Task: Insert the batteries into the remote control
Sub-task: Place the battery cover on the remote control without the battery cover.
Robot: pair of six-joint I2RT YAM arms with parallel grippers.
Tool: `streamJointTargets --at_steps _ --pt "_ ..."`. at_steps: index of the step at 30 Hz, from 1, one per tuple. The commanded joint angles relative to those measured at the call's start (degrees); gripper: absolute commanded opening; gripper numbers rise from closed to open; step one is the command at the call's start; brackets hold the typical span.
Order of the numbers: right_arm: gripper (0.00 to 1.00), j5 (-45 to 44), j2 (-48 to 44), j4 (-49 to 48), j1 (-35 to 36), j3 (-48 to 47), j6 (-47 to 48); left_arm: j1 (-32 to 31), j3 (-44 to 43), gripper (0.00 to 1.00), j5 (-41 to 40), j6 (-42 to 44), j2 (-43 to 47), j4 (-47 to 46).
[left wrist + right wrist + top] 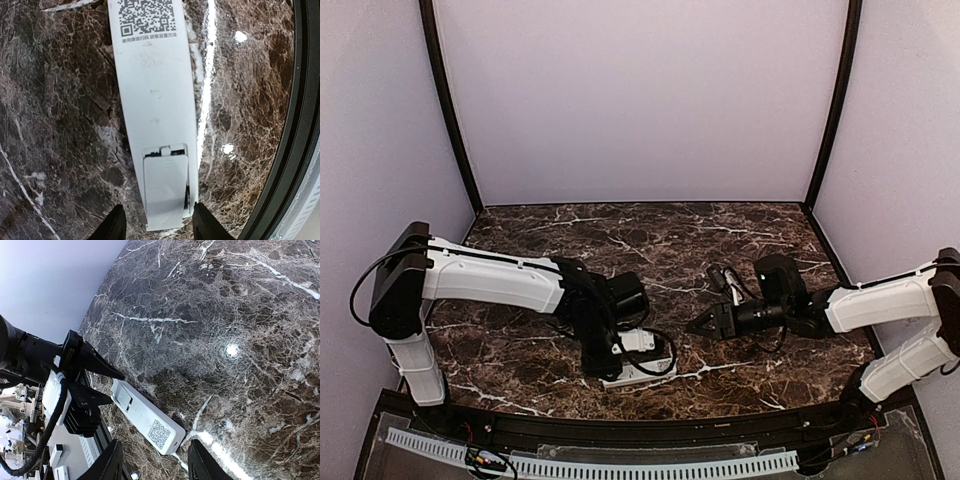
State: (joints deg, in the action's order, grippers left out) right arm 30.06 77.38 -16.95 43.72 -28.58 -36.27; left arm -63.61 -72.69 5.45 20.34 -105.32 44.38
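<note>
The remote control (152,100) lies back-up on the marble, a QR code at its far end. A white cover plate (166,187) sits slightly askew over the battery recess at its near end. My left gripper (159,210) stands open astride that end; one dark finger (114,226) is clear of the remote and the other is close by its edge. In the right wrist view the remote control (147,417) lies ahead of my right gripper (154,462), which is open and holds nothing. The batteries are out of view.
The black frame rail (295,150) runs along the table's near edge, close beside the remote. In the top view the remote (638,378) lies near the front edge, under the left wrist. The right gripper (704,325) hovers just right of it.
</note>
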Motion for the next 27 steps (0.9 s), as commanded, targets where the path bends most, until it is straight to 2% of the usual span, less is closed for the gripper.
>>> streamJointTargets --at_steps 1,5,9,15,23,27 --pt "0.44 0.8 0.7 -2.4 -0.5 0.8 0.5 -0.3 -1.5 0.47 -0.5 0.0 2.1 2.1" --pt "0.44 0.9 0.7 -2.5 -0.5 0.9 0.5 -0.3 -1.8 0.47 -0.6 0.2 2.6 2.9" --pt "0.44 1.3 1.0 -2.6 -0.5 0.8 0.7 -0.1 0.0 0.53 1.3 -0.4 4.7 1.6" --pt "0.44 2.1 1.6 -3.3 -0.5 0.7 0.7 0.5 6.0 0.61 2.7 -2.2 11.1 -6.0" --pt "0.44 2.2 2.1 -3.2 -0.5 0.3 0.7 0.4 10.8 0.71 2.5 -2.5 12.7 -11.9" --pt "0.44 2.3 2.2 -3.1 -0.5 0.1 0.7 0.4 13.9 0.70 2.4 -2.6 14.3 -15.2"
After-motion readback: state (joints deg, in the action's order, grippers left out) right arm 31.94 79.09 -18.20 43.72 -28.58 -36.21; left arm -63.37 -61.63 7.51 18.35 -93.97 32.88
